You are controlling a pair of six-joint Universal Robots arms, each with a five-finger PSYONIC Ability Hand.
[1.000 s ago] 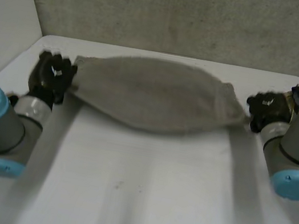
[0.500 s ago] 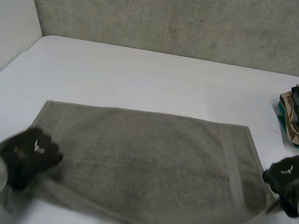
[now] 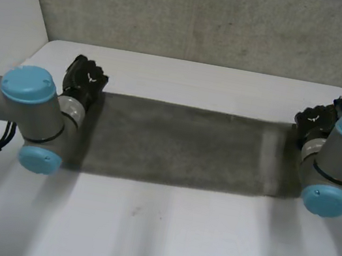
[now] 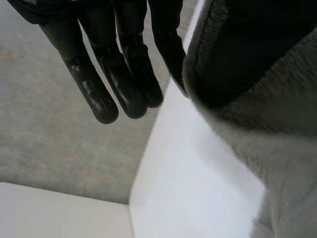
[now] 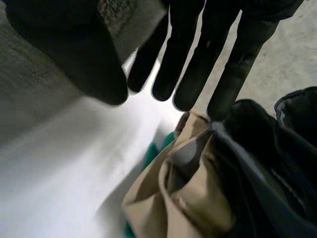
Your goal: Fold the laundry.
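Swinging the towel (image 3: 181,144) back from the near edge of the bench (image 3: 159,232), we are stretching it taut farther out, left hand (image 3: 85,83) and right hand (image 3: 313,120) each pinching one end, probably laying down a fold.

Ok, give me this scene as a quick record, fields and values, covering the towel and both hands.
towel: grey-brown, spread wide between both hands
left hand: pinching one towel end, fingers straight
right hand: pinching the other end against its thumb
clothes pile: beside right hand; tan, dark, teal
table: white
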